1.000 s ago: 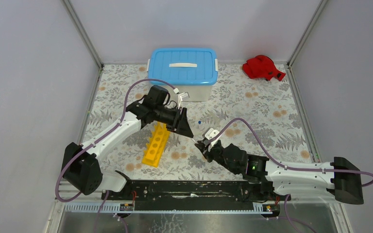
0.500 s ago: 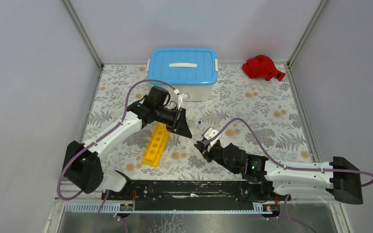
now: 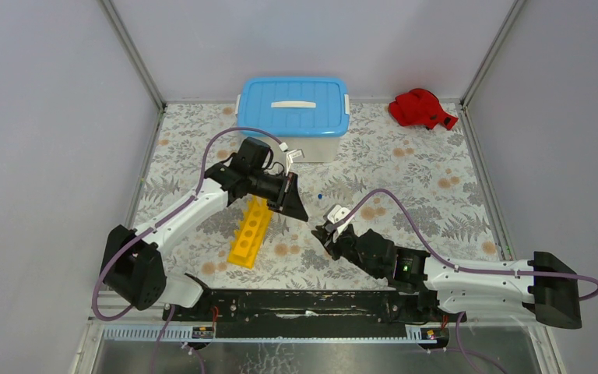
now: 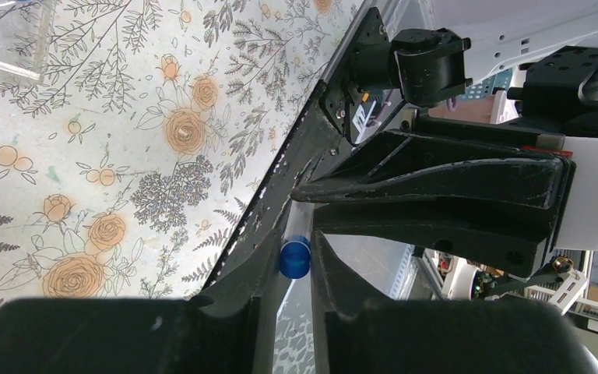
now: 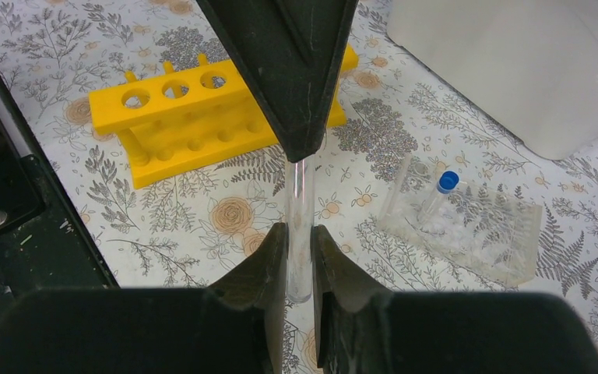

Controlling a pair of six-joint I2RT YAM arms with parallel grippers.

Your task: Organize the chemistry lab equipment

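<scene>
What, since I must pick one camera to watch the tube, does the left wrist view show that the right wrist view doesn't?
Only the left wrist view shows the blue cap between the left claw's fingers. Only the right wrist view shows the yellow rack and the white tub; both views show the clear tube running from the left claw into the right claw. Both show the two claws facing tip to tip over the floral table.
</scene>
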